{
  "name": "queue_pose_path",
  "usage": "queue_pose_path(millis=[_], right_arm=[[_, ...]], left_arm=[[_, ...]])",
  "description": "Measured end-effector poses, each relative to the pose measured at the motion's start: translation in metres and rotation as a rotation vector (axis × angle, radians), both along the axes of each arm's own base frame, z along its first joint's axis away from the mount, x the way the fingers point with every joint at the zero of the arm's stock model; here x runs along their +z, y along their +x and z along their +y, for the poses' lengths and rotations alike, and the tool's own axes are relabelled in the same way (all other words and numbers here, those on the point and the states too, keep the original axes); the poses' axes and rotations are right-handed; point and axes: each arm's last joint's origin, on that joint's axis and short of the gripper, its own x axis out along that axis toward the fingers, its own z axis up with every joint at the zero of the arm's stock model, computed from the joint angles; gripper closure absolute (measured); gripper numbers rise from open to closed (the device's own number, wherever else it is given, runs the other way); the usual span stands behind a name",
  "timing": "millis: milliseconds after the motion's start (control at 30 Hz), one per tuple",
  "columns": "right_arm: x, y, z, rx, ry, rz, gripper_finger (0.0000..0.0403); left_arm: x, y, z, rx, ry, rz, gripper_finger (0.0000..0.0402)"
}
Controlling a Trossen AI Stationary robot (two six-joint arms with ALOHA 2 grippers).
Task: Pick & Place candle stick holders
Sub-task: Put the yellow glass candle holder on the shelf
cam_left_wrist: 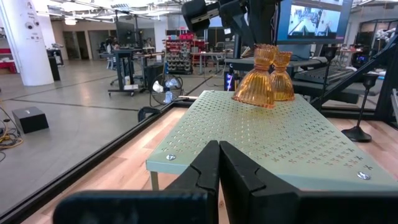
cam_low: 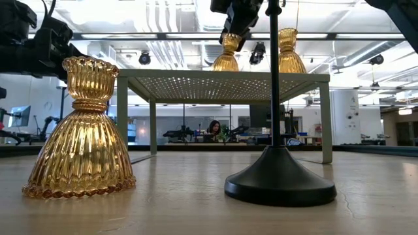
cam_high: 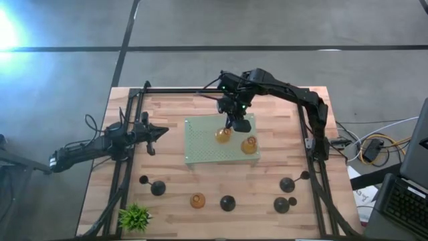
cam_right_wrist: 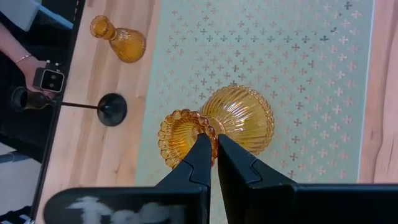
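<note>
The right gripper (cam_right_wrist: 210, 144) pinches the rim of an amber holder (cam_high: 223, 134) on the pale green stand (cam_high: 200, 144), clear of its edges. The closed, empty left gripper (cam_high: 162, 132) waits over bare wood beside the stand.

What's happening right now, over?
Right gripper shut on amber holder, setting it on green stand. Left gripper shut, idle. Second amber holder beside it.

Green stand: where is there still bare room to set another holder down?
The green stand is bare on its left half and front-left corner. Its right side is crowded: the right pincer grips one amber holder, with a second amber holder beside it.
</note>
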Motion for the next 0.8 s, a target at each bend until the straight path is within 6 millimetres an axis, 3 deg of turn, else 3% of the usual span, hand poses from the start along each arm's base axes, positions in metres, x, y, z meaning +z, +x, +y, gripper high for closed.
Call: queue_pose_path(millis=[800], right_arm=[[-0.0058, 0.0041, -0.0013, -0.005, -0.002, -0.015, 0.0394]], left_arm=[[0.0000, 0.0000, 0.0000, 0.000, 0.000, 0.000, 0.0388]])
